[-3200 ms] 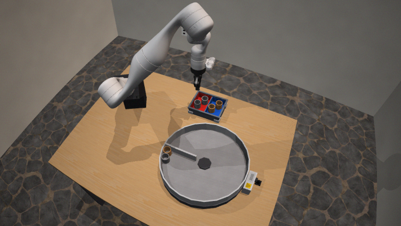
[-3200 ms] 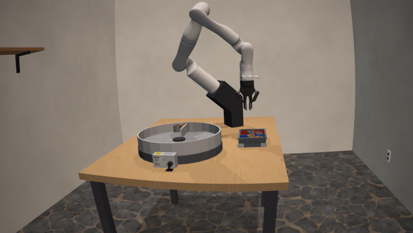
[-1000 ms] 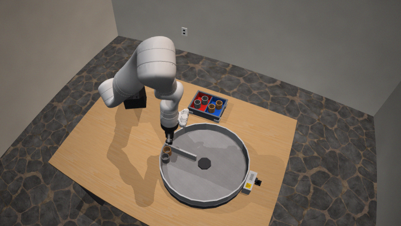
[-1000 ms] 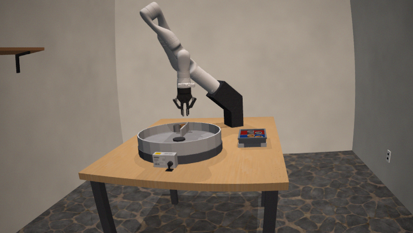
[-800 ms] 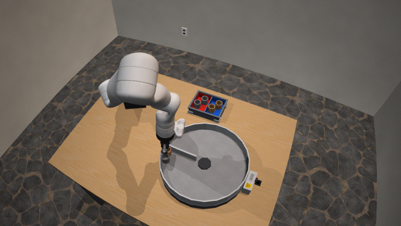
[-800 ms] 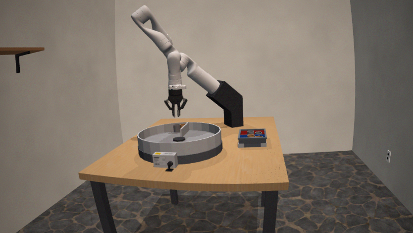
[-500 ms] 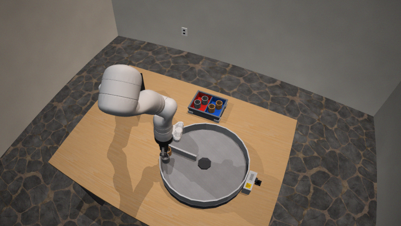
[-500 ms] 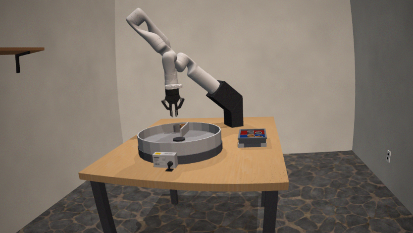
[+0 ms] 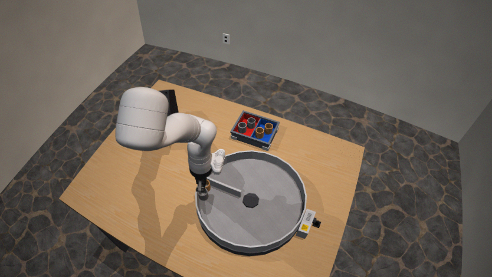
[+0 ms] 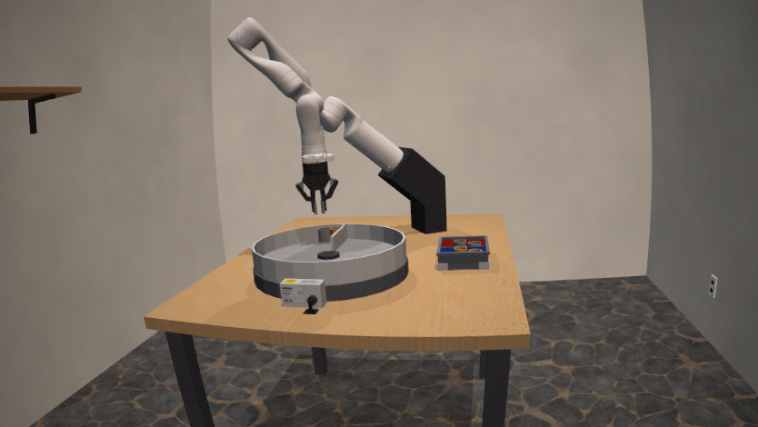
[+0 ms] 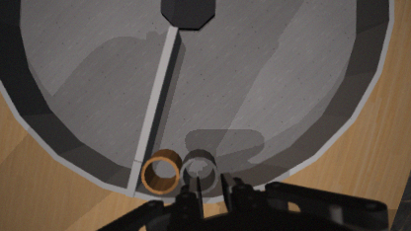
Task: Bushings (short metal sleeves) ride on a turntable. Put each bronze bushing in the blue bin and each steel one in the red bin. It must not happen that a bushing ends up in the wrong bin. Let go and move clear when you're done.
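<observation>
From the top view we see a pale wooden table [image 9: 120, 192] with visible grain, standing on a floor of dark, irregular cobbles. A round grey turntable [image 9: 302, 192] with a raised rim fills the table's 5 o'clock part, with a black octagonal hub [image 9: 250, 200] at its centre and a straight grey bar [image 9: 225, 187] running from the hub toward 10 o'clock. At the rim's 9 o'clock edge stand two short cylindrical sleeves, just beside each other: a steel bushing [image 9: 203, 195] and a bronze bushing [image 9: 207, 185], the bronze one against the bar. The smooth white arm reaches down over them, and the gripper [image 9: 200, 188] hangs above the steel one. At 12 o'clock from the turntable sits a small tray, its red bin [image 9: 242, 118] holding two steel sleeves and its blue bin [image 9: 272, 134] two bronze ones.

From the exterior view we find the gripper [image 10: 317, 207] well above the turntable's rim [image 10: 328, 264], touching nothing. A box-shaped grey control unit [image 10: 302, 292] with a yellow label sits at the turntable's 6 o'clock side.

Through the wrist view we look down into both hollow sleeves: the bronze bushing [image 11: 161, 171] at 9 o'clock of the steel bushing [image 11: 200, 170], their walls about touching. The dark fingers stand close together with only a narrow gap, and nothing lies between them.
</observation>
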Motion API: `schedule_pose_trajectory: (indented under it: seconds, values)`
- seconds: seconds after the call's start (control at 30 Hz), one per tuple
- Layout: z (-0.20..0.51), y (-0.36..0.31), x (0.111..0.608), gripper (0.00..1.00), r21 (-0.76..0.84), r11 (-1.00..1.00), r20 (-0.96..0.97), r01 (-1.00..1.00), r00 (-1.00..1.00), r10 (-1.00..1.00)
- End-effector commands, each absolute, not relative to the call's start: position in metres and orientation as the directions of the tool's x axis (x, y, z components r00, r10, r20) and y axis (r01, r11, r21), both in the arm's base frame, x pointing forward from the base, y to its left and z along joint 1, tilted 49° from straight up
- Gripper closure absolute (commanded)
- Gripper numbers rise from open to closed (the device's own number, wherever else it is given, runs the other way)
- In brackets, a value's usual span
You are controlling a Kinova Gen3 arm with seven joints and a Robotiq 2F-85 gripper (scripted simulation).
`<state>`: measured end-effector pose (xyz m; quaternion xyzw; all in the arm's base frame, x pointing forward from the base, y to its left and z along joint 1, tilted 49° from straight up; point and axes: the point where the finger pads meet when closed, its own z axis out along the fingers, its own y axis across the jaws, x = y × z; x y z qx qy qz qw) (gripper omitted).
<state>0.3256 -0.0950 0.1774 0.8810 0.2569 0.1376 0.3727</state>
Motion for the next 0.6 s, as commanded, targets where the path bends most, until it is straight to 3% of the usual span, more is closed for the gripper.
schedule_pose_trajectory:
  seconds: [0.0,0.57]
  values:
    - [0.1776,-0.1001,0.3207,0.82,0.747,-0.579,0.098,0.328,0.806,0.583]
    - [0.1776,-0.1,0.3207,0.82,0.746,-0.579,0.098,0.328,0.806,0.583]
